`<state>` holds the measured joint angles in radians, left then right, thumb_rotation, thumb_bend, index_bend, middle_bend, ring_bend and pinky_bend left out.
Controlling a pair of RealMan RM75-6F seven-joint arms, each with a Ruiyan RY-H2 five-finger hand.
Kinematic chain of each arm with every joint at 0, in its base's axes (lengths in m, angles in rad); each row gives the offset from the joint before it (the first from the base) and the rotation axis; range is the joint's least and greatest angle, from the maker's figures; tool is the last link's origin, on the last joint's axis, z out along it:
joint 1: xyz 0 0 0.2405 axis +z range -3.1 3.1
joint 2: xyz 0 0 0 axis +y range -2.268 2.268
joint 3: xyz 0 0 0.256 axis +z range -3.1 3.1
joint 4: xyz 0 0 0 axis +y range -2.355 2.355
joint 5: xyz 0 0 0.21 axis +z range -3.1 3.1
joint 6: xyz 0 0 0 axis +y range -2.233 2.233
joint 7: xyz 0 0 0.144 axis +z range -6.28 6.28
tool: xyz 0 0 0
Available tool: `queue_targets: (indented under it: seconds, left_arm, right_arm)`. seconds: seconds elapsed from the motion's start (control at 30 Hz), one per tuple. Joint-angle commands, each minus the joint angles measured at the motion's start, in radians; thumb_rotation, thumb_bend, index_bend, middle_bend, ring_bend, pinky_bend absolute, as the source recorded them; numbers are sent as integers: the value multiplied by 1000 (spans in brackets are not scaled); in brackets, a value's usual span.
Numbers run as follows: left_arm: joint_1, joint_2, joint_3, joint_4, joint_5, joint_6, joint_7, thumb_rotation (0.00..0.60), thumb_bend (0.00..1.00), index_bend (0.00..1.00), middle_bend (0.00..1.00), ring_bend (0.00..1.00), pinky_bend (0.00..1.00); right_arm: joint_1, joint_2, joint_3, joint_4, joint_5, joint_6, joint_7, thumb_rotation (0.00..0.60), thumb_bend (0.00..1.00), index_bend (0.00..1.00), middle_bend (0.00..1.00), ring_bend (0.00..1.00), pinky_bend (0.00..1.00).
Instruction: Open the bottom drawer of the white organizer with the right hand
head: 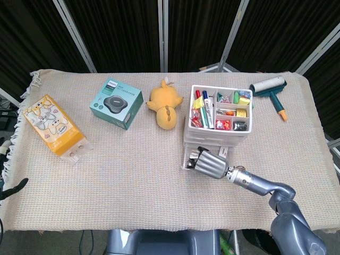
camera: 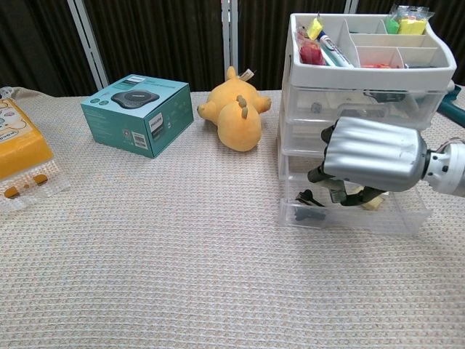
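Observation:
The white organizer (head: 218, 127) (camera: 363, 94) stands at the right of the table, its top tray full of pens and small items. Its clear bottom drawer (head: 191, 161) (camera: 354, 216) is pulled out toward the table's front, with small dark and yellow things showing inside. My right hand (head: 211, 163) (camera: 372, 163) hovers just above the drawer's front part. Its fingers (camera: 328, 190) are curled under the palm with a small grey packet in them, a little above the drawer's rim. My left hand shows only at the far left of the head view.
A yellow plush toy (head: 164, 103) lies left of the organizer, then a teal box (head: 116, 102) and a yellow snack pack (head: 53, 124) at the far left. A lint roller (head: 271, 90) lies behind the organizer on the right.

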<state>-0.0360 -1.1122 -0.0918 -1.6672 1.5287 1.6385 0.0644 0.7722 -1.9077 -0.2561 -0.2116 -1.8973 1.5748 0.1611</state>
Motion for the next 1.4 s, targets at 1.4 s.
queue_targets:
  seconds: [1.4]
  left_arm:
    - [59,32,37,-13,132,126,-76,600,157,0,0,0,0]
  right_arm:
    - [-244,301,5,-132,41,70,-172,600,68,719,984,922,644]
